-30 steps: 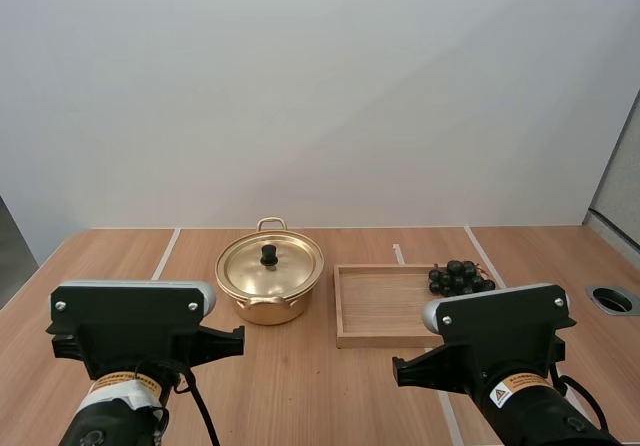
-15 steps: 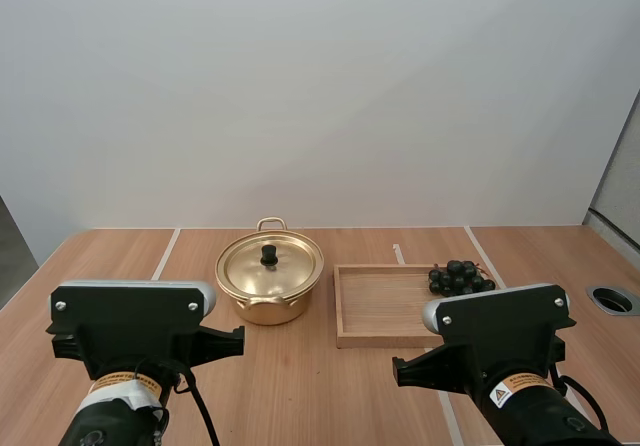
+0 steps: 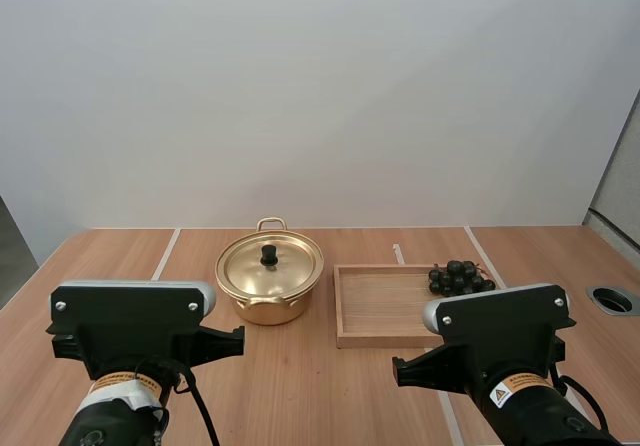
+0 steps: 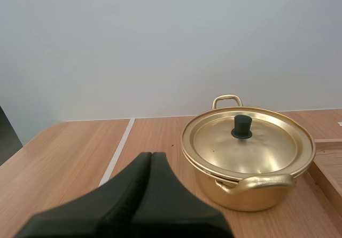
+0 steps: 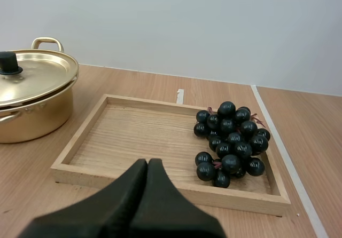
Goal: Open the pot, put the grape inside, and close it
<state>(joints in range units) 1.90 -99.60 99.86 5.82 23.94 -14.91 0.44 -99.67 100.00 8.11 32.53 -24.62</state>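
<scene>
Gold pot [image 3: 270, 284] stands on wooden table [image 3: 300, 396], lid [image 4: 247, 142] seated, black knob [image 4: 241, 126] upright at its centre. Wooden tray [image 3: 385, 338] lies just beside the pot on its right, not touching. Grapes [image 5: 230, 142], a dark bunch, rest inside the tray by its right wall. Left gripper [image 4: 151, 157]: fingers pressed together into one wedge, holding nothing, pointed forward, left of the pot, well short of it. Right gripper [image 5: 147, 163]: same, empty, near the tray's front rim. Yellow label [image 3: 118, 378] on left arm, another [image 3: 520, 380] on right arm beside a warning-triangle sticker [image 3: 497, 397]; print too small to read.
</scene>
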